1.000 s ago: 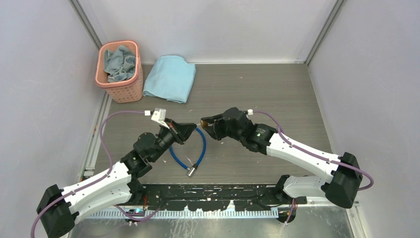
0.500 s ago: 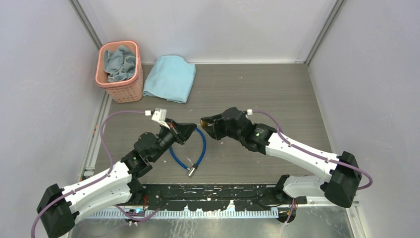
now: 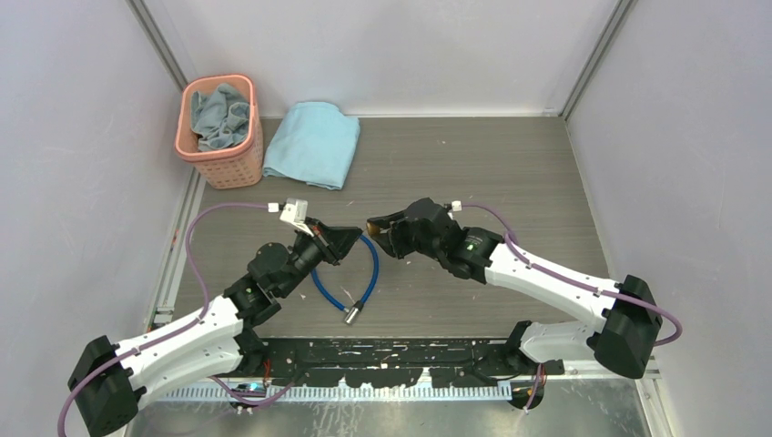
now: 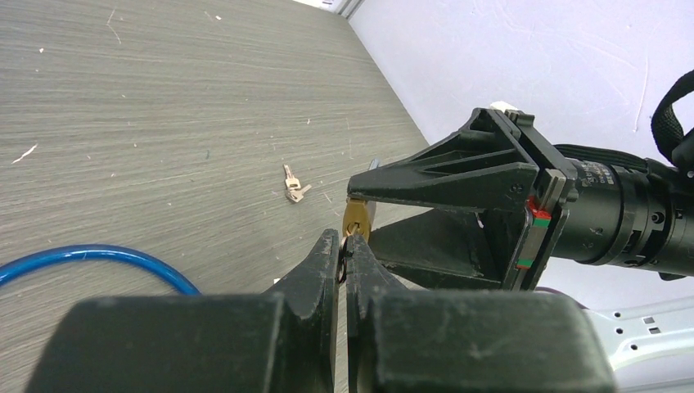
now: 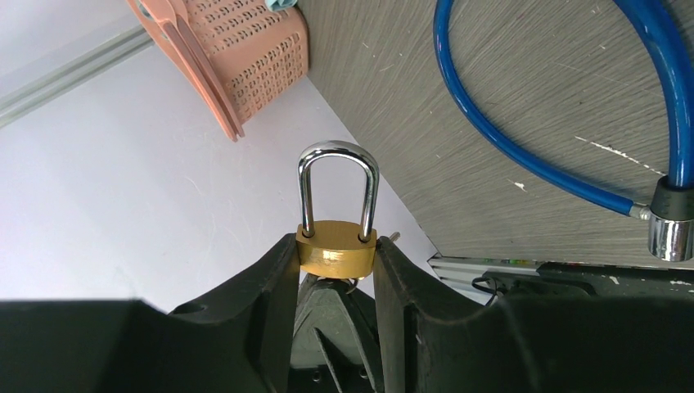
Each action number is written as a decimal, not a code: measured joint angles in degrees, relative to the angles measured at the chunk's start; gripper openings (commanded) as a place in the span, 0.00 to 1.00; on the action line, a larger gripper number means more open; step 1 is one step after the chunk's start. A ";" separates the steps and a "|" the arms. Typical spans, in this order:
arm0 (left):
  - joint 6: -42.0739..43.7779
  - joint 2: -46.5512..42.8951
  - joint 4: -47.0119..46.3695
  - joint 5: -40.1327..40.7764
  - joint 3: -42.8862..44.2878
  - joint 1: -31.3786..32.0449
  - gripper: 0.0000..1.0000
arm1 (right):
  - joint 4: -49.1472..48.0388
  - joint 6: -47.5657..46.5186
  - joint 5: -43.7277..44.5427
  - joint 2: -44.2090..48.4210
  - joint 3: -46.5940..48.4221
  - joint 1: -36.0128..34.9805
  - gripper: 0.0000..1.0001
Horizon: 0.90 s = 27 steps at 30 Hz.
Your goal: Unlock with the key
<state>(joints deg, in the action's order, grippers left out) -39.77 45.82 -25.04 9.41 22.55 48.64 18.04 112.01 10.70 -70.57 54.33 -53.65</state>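
While R tool (image 5: 335,244) clamps 1 padlock (image 5: 337,255), L tool (image 4: 342,241) pinches 1 key (image 4: 344,250).

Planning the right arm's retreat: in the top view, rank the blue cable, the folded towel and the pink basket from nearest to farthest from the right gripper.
From the right gripper:
1. The blue cable, on the table just by the fingertips, on the near side.
2. The folded light blue towel, farther back and to the left.
3. The pink basket, far left corner, beyond the towel.
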 measured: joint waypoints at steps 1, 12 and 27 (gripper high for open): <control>0.00 0.00 0.00 0.00 0.00 0.00 0.00 | 0.00 -0.17 0.09 0.00 0.00 -0.07 0.01; 0.00 0.04 0.00 -0.02 0.00 0.11 0.00 | 0.02 -0.90 0.72 0.00 0.04 -0.63 0.01; -0.11 1.99 -1.09 0.04 0.00 0.22 0.00 | 0.61 -1.57 1.68 -1.44 1.20 -1.70 0.01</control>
<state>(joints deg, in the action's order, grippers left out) -39.88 47.81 -26.13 9.45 22.55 48.86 18.65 110.43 12.38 -72.01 55.53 -55.35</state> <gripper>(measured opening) 0.036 0.413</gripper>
